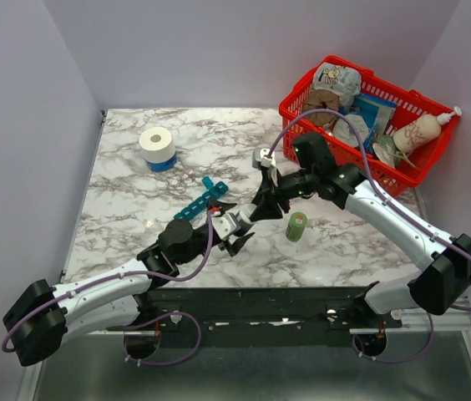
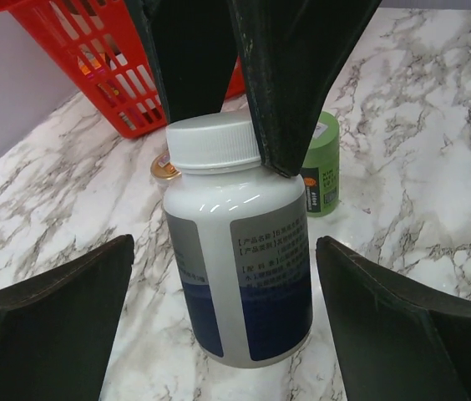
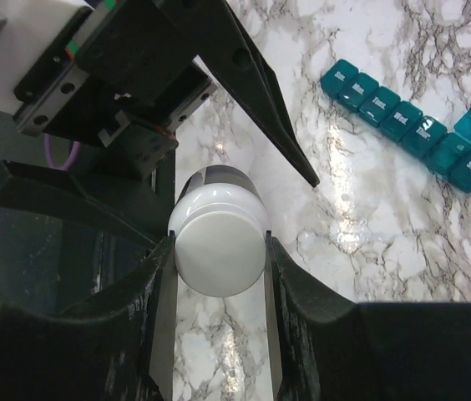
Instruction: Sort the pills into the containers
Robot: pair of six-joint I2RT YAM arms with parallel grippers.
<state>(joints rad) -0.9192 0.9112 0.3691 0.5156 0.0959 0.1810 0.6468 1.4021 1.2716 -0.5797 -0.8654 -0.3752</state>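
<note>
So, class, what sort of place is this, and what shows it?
Probably a robot test bench: a left arm and right arm mounted at a table, plain walls boxing it in, a pill bottle as prop.

There is 1 white plastic pill bottle with a white screw cap [image 2: 235, 251] near the middle of the table. Just right of it stands 1 small green round tub [image 1: 296, 226]. To the left lies 1 long teal-blue plastic pill box strip [image 3: 402, 124] with 7 little square parts, 1 of them open. Far left sits 1 round white roll [image 1: 157, 144]. Far right sits 1 red plastic basket [image 1: 432, 159].
</note>
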